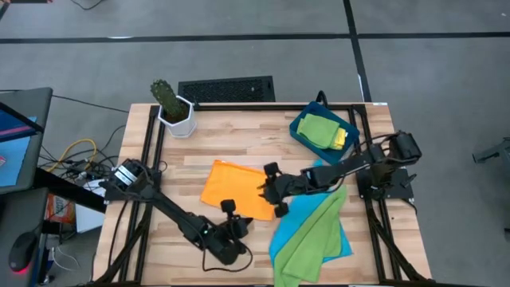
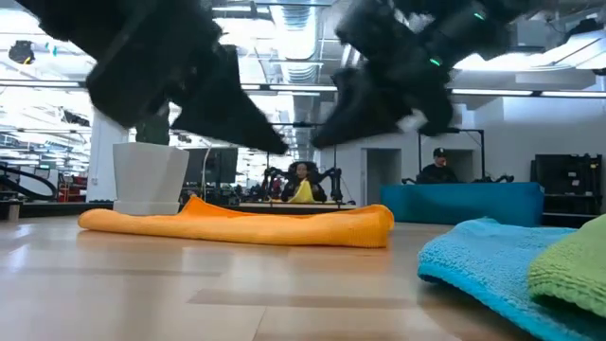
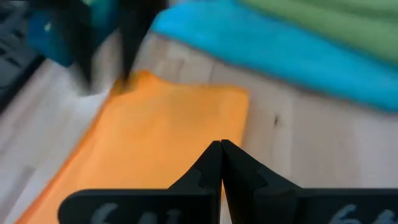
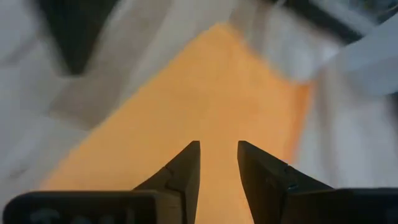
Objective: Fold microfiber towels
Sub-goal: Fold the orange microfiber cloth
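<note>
The orange towel (image 1: 235, 190) lies flat on the middle of the table and also shows in the low view (image 2: 237, 225). My left gripper (image 1: 229, 209) is shut and empty, just above the towel's near edge (image 3: 186, 124). My right gripper (image 1: 266, 190) is a little open and empty over the towel's right part (image 4: 205, 99). In the low view both grippers hang clear above the towel. A bright blue towel (image 1: 323, 219) lies at the near right. A lime green towel (image 1: 312, 237) lies across it. Another green towel (image 1: 319, 127) and the yellow towel (image 1: 340, 139) lie in the tray.
A dark-blue tray (image 1: 301, 131) stands at the far right. A white pot with a cactus (image 1: 175, 112) stands at the far left. Bare wood (image 1: 239, 139) lies beyond the orange towel. People show in the room behind the table in the low view.
</note>
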`<action>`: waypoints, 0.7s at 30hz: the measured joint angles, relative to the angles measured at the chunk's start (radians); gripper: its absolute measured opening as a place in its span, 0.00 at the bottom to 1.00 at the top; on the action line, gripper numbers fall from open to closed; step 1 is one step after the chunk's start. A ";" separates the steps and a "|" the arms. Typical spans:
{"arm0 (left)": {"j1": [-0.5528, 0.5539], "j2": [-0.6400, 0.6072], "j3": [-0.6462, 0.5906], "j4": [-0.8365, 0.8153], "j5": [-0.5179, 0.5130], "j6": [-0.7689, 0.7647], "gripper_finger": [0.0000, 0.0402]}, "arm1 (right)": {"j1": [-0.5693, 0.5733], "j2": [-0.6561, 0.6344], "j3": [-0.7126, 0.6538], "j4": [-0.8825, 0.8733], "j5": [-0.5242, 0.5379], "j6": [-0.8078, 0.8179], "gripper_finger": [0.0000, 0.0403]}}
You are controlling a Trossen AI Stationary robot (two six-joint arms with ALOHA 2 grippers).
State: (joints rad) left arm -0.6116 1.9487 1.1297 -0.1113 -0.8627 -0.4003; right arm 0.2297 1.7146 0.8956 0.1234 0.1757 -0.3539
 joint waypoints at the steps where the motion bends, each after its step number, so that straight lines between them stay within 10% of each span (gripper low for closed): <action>1: 0.011 0.001 0.000 -0.017 0.016 0.003 0.00 | 0.013 0.005 -0.026 -0.001 -0.004 0.022 0.33; 21: 0.034 0.002 -0.126 0.010 -0.112 -0.158 0.00 | 0.228 0.107 -0.148 0.282 0.165 0.162 0.29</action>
State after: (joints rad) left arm -0.5776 1.9503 1.0035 -0.1015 -0.9743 -0.5587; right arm 0.4574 1.8217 0.7475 0.4056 0.3405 -0.1915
